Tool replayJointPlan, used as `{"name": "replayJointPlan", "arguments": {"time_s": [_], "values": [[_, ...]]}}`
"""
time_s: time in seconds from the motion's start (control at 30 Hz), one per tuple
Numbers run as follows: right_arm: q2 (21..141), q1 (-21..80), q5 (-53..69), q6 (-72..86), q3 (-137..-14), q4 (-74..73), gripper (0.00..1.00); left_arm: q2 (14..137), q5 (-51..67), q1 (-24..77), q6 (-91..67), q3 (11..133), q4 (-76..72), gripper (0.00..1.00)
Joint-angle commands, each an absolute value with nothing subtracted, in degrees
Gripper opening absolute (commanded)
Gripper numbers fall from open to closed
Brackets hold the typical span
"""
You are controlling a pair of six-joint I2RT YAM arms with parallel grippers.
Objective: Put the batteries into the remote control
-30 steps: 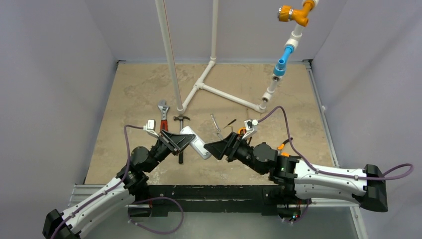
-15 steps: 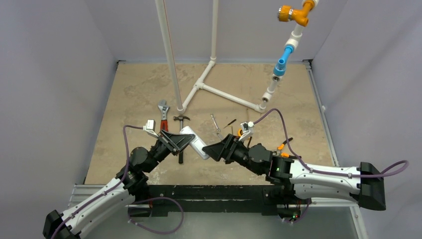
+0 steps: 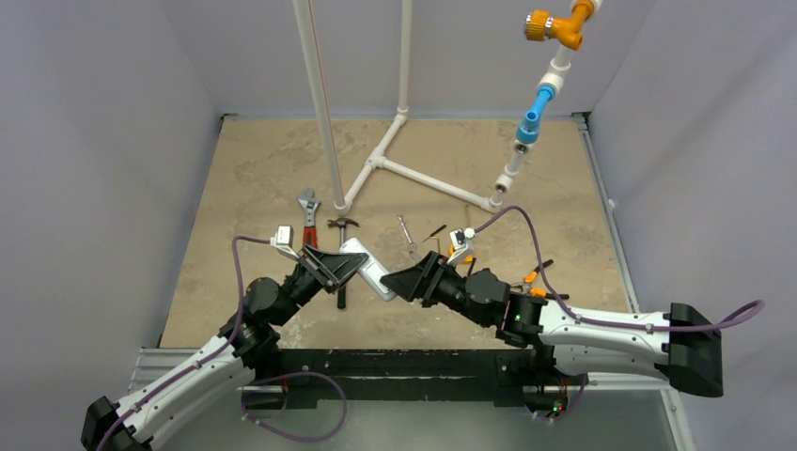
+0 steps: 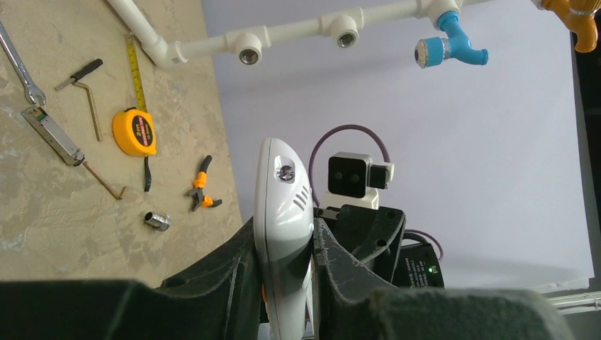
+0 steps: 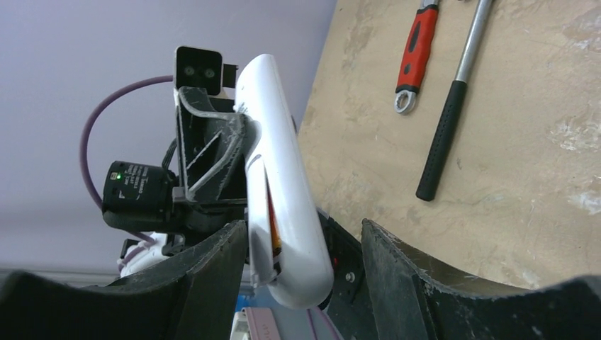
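1. left wall (image 3: pixel 94 141), far wall (image 3: pixel 470 56) and right wall (image 3: pixel 714 141): plain pale lilac-grey panels, evenly lit.
2. tabletop (image 3: pixel 254 169): mottled tan, stone-like surface, enclosed on three sides.
3. white pipe frame (image 3: pixel 423 178): rises at far centre; blue fitting (image 3: pixel 538 105) and orange fitting (image 3: pixel 556 25) at far right.

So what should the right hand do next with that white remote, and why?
Probably close the right hand gently on the free end of the remote control. Its fingers stand either side of that end with gaps showing, so it grips nothing yet, while the left hand is clamped on the other end. An orange-red battery seems to sit in the recess.
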State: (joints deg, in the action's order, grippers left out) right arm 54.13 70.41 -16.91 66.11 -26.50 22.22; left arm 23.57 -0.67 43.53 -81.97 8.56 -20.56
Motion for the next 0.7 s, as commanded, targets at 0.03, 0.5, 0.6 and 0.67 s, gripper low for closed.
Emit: {"name": "replayJointPlan", "arguments": {"time_s": [0.03, 0.5, 0.6, 0.67], "values": [[55.45, 69.36, -15.50, 68.42, -25.78, 26.24, 0.58, 22.56, -0.35, 43.59, -82.95, 8.52, -25.05, 0.00], [57.92, 67.80, -14.62, 69.34, -26.37, 25.64, 0.50, 22.95, -0.26, 43.64, -82.84, 8.95, -25.09, 0.00], [57.83, 67.43, -14.67, 69.43, -26.16, 25.29, 0.42, 23.04, -0.26, 43.61, -82.79, 9.04, -25.21, 0.00], [57.88, 67.28, -14.60, 69.47, -26.01, 25.08, 0.38, 23.03, -0.26, 43.60, -82.80, 9.04, -25.22, 0.00]]}}
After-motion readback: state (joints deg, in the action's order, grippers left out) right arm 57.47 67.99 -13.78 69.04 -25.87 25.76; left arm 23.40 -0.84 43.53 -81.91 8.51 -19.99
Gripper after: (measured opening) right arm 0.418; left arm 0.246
